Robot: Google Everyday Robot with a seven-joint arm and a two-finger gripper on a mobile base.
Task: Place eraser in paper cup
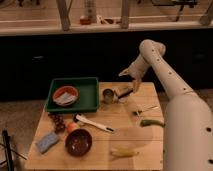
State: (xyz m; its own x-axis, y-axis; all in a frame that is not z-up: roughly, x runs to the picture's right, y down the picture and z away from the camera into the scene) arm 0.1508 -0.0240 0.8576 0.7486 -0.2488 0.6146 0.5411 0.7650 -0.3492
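My gripper [134,84] hangs at the end of the white arm over the far right part of the wooden table [125,132]. Just below and left of it a small dark oblong piece, the eraser [126,92], lies tilted against or on a small pale paper cup [122,98]. The eraser is not held by the gripper. A shiny metal cup [107,96] stands just left of the paper cup.
A green tray [88,98] with an orange bowl [65,95] sits at the back left. A white-handled brush [95,123], dark red bowl [79,142], blue-grey sponge [47,142], grapes [56,121], banana [123,152], green pepper [151,122] and fork [145,109] lie around.
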